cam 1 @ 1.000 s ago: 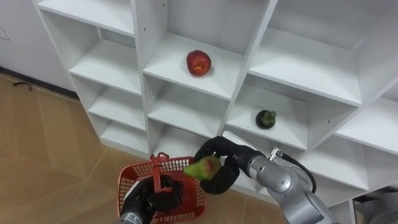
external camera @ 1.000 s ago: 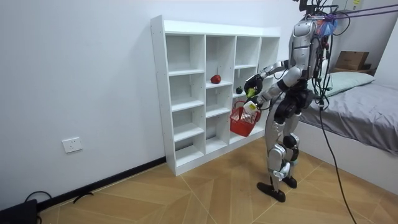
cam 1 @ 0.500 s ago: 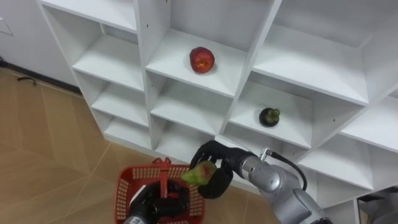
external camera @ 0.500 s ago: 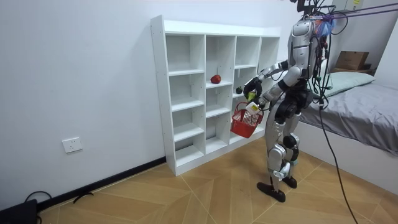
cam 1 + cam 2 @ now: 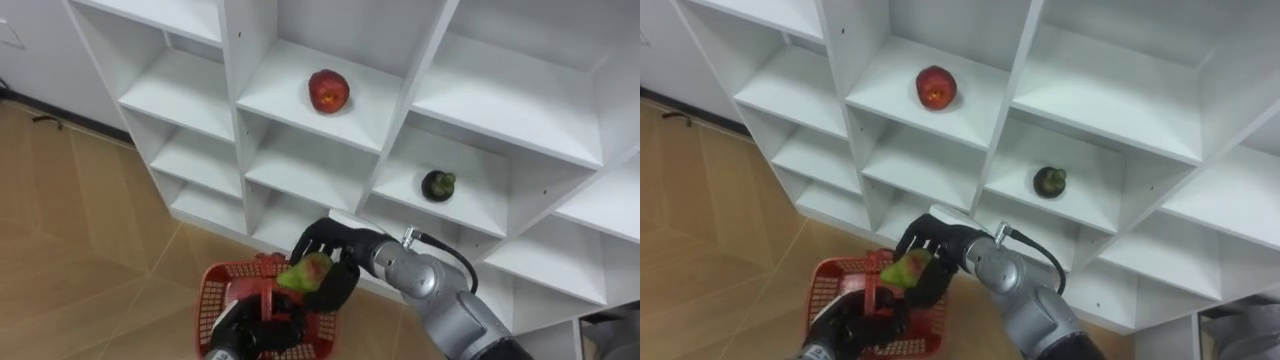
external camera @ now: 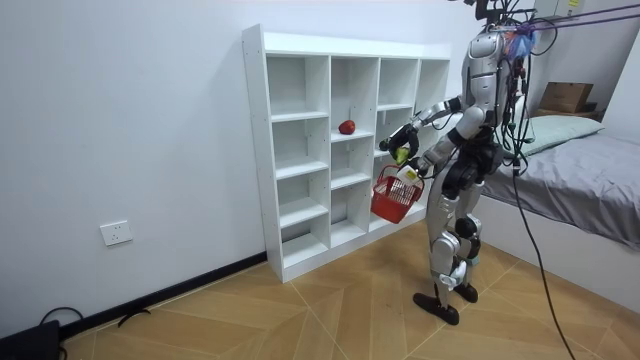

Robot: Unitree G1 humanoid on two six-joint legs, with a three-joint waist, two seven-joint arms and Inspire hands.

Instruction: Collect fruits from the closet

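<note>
**Green fruit held over the basket**

The robot stood at the closet (image 5: 237, 60), toward its end on the room view's right, with a bed (image 6: 590, 180) behind it. Its right hand (image 5: 340, 283) was curled round a green fruit (image 5: 305, 272) with a reddish blush, gripping it just above the far-right part of the red basket (image 5: 212, 300). The fruit was clear of the basket's rim and not yet inside it.

The left hand (image 5: 245, 335) was below it, at the bottom edge of the left eye view, clenched on the basket's upright handle (image 5: 268, 300) and holding the basket off the wooden floor (image 5: 80, 230) in front of the closet's lower shelves.

Two fruits lay in the closet. A red apple (image 5: 328, 90) sat near the middle of one shelf. A dark fruit (image 5: 437, 184) sat one column to the right and one shelf lower, toward the front of its compartment.
</note>
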